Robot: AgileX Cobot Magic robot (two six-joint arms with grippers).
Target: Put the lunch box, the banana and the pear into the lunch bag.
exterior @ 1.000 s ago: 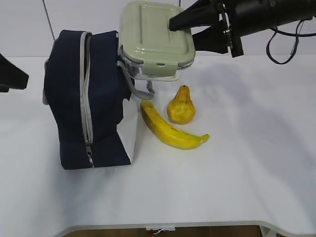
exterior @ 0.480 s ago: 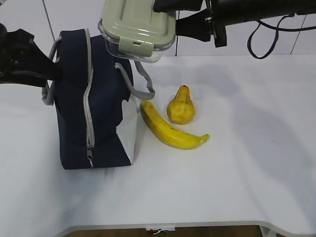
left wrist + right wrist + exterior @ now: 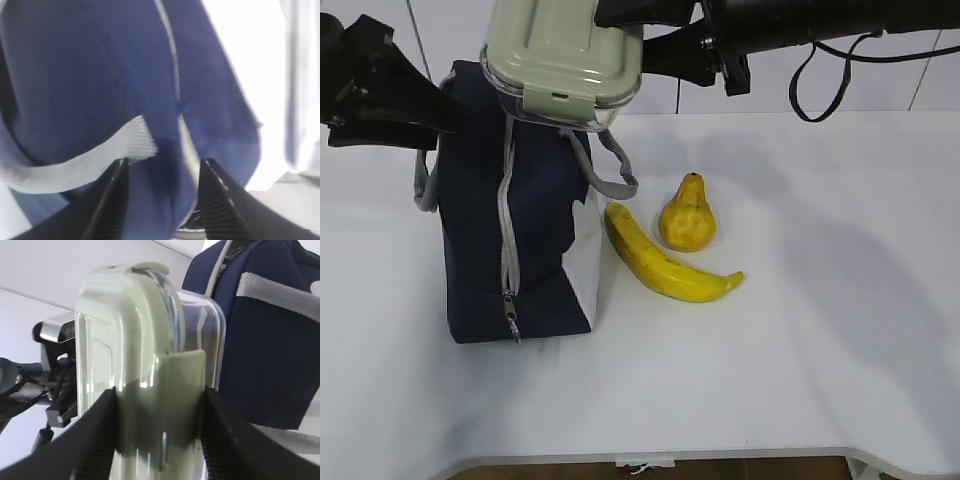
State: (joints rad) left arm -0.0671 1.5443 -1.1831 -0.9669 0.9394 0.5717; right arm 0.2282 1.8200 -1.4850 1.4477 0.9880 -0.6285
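The lunch box (image 3: pixel 560 55), with its sage-green lid, hangs in the air over the top of the navy lunch bag (image 3: pixel 510 230). My right gripper (image 3: pixel 638 35) is shut on its right end. In the right wrist view the right gripper (image 3: pixel 160 392) clamps the lunch box (image 3: pixel 130 330), with the lunch bag (image 3: pixel 265 340) behind it. My left gripper (image 3: pixel 445 108) is at the bag's upper left. In the left wrist view its jaws stand apart (image 3: pixel 164 161) and straddle a fold of the bag's fabric (image 3: pixel 90 75). The banana (image 3: pixel 660 265) and the pear (image 3: pixel 687 215) lie on the table to the right of the bag.
The bag's grey zipper runs down its front to a pull (image 3: pixel 510 318) near the bottom. Grey handles hang at the bag's left (image 3: pixel 420 185) and right (image 3: pixel 610 180). The white table (image 3: pixel 800 330) extends right and forward, and its front edge is near the bottom of the view.
My right gripper has carried the lunch box left, from beside the bag to above its top. My left gripper has come in from the far left to the bag's upper left edge.
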